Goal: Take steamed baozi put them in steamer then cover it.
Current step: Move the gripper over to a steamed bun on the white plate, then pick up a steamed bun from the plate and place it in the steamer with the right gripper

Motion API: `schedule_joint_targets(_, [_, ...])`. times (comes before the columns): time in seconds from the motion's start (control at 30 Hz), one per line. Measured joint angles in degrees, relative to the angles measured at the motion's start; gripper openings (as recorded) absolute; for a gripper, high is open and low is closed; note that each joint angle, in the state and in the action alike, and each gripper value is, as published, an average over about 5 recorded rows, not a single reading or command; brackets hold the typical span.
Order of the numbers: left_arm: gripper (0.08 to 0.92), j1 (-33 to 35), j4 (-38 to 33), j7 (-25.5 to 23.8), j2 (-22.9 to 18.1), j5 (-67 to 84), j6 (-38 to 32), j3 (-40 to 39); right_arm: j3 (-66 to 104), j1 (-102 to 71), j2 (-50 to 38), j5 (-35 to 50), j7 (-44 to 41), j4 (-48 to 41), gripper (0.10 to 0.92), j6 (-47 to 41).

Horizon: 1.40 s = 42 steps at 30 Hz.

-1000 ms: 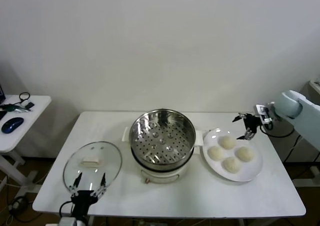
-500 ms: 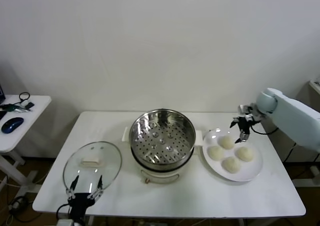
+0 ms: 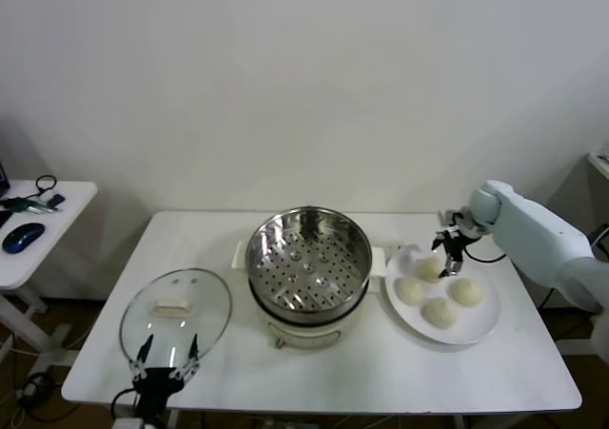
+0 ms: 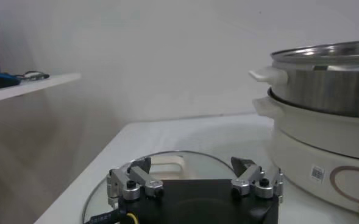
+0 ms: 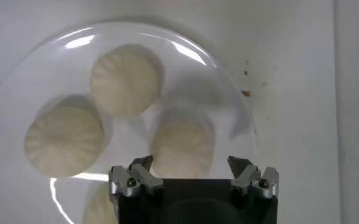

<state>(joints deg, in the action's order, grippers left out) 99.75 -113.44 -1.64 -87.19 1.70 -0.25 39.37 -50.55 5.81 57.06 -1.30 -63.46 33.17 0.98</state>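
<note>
First baozi pick, not yet grasped

Four baozi [image 3: 430, 268] sat on the white plate [image 3: 485, 322] beside our empty steamer [image 3: 309, 263]; our right gripper [image 3: 448, 249] hovered unclenched above the rear one, needing descent and closure.

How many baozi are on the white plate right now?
4, all on the plate right of the steamer: back bun under the right gripper, left bun, right bun, front bun. None in the steamer.
</note>
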Motion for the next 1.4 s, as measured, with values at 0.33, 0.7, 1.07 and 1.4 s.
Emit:
schedule_joint_targets(0.33, [0.823, 0.03, -0.01, 0.14, -0.18, -0.26, -0.02, 0.06, 0.58, -0.33, 1.72, -1.65, -0.64, -2.07, 0.694, 0.32])
schedule_joint_targets(0.7, [0.823, 0.06, -0.15, 0.22, -0.26, -0.94, 0.03, -0.12, -4.11, 6.66, 0.75, 0.52, -2.81, 0.95, 0.661, 3.15])
schedule_joint_targets(1.07, [0.823, 0.42, -0.77, 0.31, -0.11, -1.60, -0.05, -0.39, -18.07, 27.35, 3.25, 8.08, -5.08, 15.48, 0.653, 13.54])
schedule_joint_targets(1.4, [0.823, 0.33, -1.84, 0.33, -0.08, -2.13, 0.15, -0.42, -24.45, 38.24, 10.43, 7.42, -3.39, 33.15, 0.653, 23.76])
